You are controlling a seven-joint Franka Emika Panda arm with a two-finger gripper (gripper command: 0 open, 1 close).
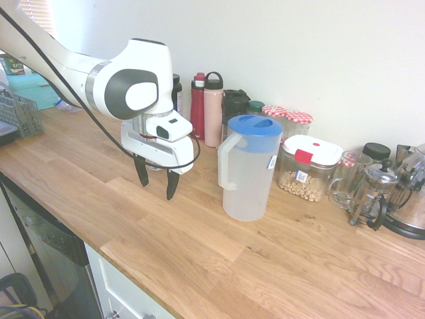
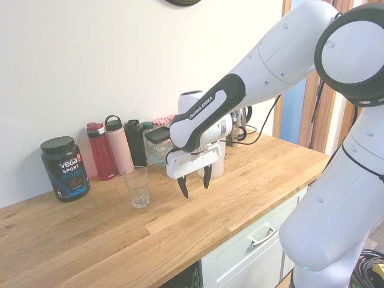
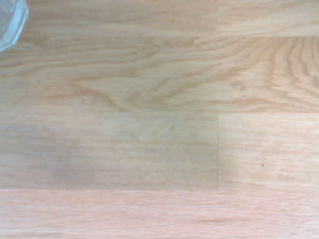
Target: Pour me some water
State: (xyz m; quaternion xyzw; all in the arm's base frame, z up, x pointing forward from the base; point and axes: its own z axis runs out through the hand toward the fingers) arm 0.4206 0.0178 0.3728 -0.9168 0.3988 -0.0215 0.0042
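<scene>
I am seeing the gripper hanging above the wooden countertop with its two dark fingers pointing down, spread apart and gripping nothing. In the second exterior view the gripper is sitting between the drinking glass and the jug, clear of both. The wrist view is showing bare wood grain, with only a sliver of the drinking glass entering at one corner.

I am locating the water jug upright on the countertop, just beside the gripper on the side away from the arm's base, its blue lid seated and its side handle facing the gripper. The water level is not readable through the frosted wall.

Behind the jug, along the wall, I am noting a red bottle, a pink bottle, a clear container with a white lid, a glass mug and a French press. A black tub is standing at the far end of the row.
</scene>
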